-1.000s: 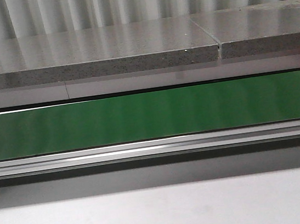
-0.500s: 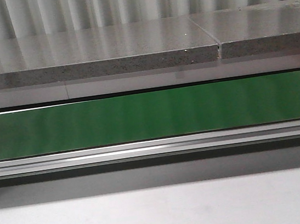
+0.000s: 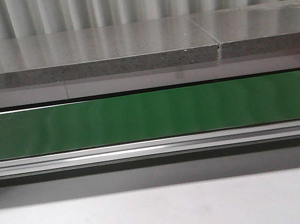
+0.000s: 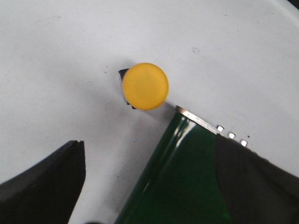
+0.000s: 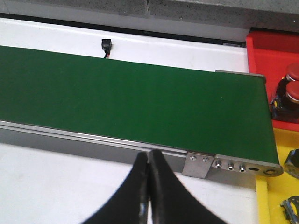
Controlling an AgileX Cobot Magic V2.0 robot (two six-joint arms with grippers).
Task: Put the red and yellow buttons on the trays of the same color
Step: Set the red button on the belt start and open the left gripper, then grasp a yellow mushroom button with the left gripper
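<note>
Front view: shows a green conveyor belt (image 3: 150,114) running straight across from 9 o'clock to 3 o'clock, an aluminium rail (image 3: 154,147) just below it, a grey stone slab (image 3: 92,53) above it toward 12 o'clock, and a white tabletop (image 3: 163,215) toward 6 o'clock. Shows no arm, no gripper, no button here.

Left wrist view: looks down on a yellow button (image 4: 145,86) resting on the white surface, its round cap facing the camera, a dark base peeking out at its 9 o'clock edge. Sits just off the end of the belt, which lies at 5 o'clock from the button. Shows the left gripper (image 4: 154,186) spread wide, one dark finger (image 4: 51,179) at 7 o'clock, the other at 4 o'clock, holding nothing, both clear of the button.

Right wrist view: shows the right gripper (image 5: 149,193) pressed fully together, fingertips touching, nothing between them, above the belt's near rail. Shows a red tray (image 5: 268,60) at 2 o'clock holding two red buttons (image 5: 292,86), and a yellow tray (image 5: 278,186) at 4 o'clock.
</note>
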